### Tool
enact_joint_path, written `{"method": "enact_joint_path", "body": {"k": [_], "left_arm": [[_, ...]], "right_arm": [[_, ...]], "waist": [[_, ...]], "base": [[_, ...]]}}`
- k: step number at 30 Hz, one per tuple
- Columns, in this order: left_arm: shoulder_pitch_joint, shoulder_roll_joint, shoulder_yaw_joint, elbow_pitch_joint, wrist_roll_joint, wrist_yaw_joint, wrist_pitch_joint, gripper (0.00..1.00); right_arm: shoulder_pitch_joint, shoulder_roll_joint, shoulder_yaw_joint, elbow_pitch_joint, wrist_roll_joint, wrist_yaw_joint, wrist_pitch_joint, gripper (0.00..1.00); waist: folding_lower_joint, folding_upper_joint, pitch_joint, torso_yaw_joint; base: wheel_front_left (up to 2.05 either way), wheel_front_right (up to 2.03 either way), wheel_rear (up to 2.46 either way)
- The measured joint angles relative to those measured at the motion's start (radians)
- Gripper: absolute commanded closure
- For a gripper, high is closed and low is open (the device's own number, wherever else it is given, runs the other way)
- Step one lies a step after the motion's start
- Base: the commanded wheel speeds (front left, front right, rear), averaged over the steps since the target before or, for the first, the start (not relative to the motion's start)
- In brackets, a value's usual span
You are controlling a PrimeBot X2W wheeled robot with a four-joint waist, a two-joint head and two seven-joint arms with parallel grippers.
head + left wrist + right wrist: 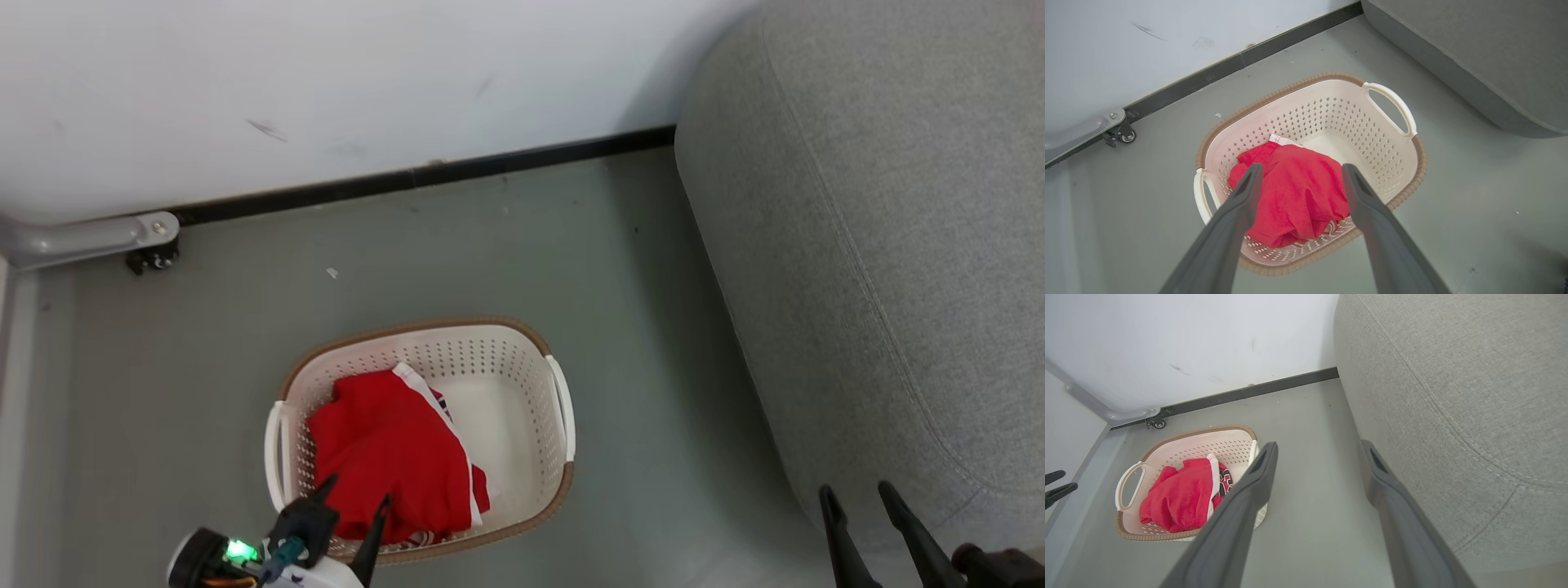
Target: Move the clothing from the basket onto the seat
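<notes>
Head view is showing the basket standing on the floor near the wall. The seat is lying well apart to its right, across a strip of bare floor. The clothing is lying bunched in the basket's left half, and nothing is resting on the seat yet.

The left gripper is hovering over the basket's near rim, fingers spread wide and holding nothing. In the left wrist view they are framing the red heap. The right gripper is hanging just beside the seat's front corner, likewise spread wide and empty.

Probable faults from this position:

1. Snagging. The heap is pressing against the perforated side, so a finger descending too near that side is risking catching a hole or the rim and lifting the basket along.
2. Partial pick. In the right wrist view a lettered garment is peeking from under the red top layer. A shallow pinch is likely taking one layer only.
3. Trailing. Soft cloth is sagging when lifted, so a low carry is risking dragging or dropping it on the floor between basket and seat.
4. Collision. The right gripper is working close to the cushion, so any sweep toward it is risking contact.
</notes>
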Motion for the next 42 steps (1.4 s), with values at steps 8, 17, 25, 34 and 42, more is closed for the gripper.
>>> {"method": "enact_joint_path", "body": {"k": [8, 17, 25, 34, 42], "left_arm": [[-0.13, 0.034, -0.028, 0.083, 0.038, -0.028, 0.026, 0.0], [-0.264, 0.077, -0.053, 0.159, 0.082, -0.043, 0.054, 0.0], [-0.365, 0.109, -0.1, 0.218, 0.124, -0.061, 0.081, 0.0], [-0.449, 0.152, -0.106, 0.296, 0.133, -0.069, 0.115, 0.0], [-0.509, 0.188, -0.135, 0.353, 0.157, -0.077, 0.149, 0.0]], "right_arm": [[-0.074, -0.001, 0.047, -0.031, 0.0, 0.0, 0.0, 0.0], [-0.153, -0.002, 0.083, -0.051, 0.022, 0.0, 0.0, 0.0], [-0.203, -0.002, 0.115, -0.054, 0.048, 0.0, 0.0, 0.0], [-0.277, -0.003, 0.164, -0.054, 0.072, 0.0, 0.0, 0.0], [-0.317, -0.003, 0.199, -0.053, 0.098, 0.0, 0.0, 0.0]], "waist": [[0.0, 0.0, 0.1, -0.042], [0.0, 0.0, 0.208, -0.09], [0.0, 0.0, 0.294, -0.133], [0.0, 0.0, 0.39, -0.181], [-0.0001, 0.0, 0.456, -0.219]], "base": [[0.0, 0.0, 0.0], [0.0, 0.0, 0.0], [0.0, 0.0, 0.0], [0.0, 0.0, 0.0], [0.0, 0.0, 0.0]]}}
